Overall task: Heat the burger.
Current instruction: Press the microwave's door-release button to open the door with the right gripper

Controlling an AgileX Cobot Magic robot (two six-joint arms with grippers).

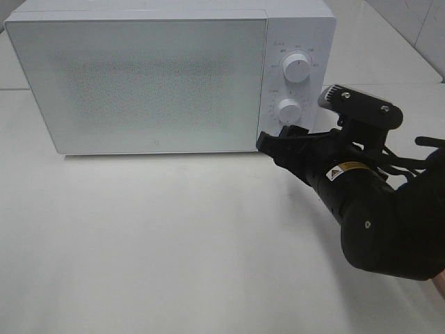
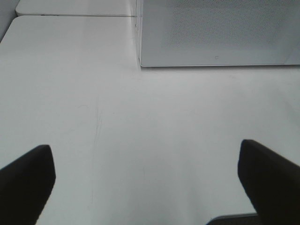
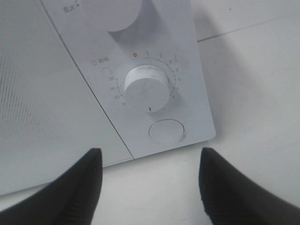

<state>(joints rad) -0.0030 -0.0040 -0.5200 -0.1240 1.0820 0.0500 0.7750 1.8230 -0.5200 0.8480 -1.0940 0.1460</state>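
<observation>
The burger is out of view in every frame. The white microwave (image 1: 139, 76) stands at the back of the table with its frosted door (image 1: 146, 83) shut, and nothing shows through it. My right gripper (image 1: 278, 142) is open and empty, just in front of the microwave's lower right corner. In the right wrist view it (image 3: 150, 159) faces the timer knob (image 3: 146, 89) and the round door button (image 3: 167, 131), touching neither. My left gripper (image 2: 145, 147) is open and empty above bare table, well short of the microwave (image 2: 215, 33).
The control panel carries an upper knob (image 1: 297, 67) and a lower timer knob (image 1: 288, 110). The white table (image 1: 174, 236) stretches in front of the microwave. A seam to a second table top (image 2: 70, 9) runs behind it.
</observation>
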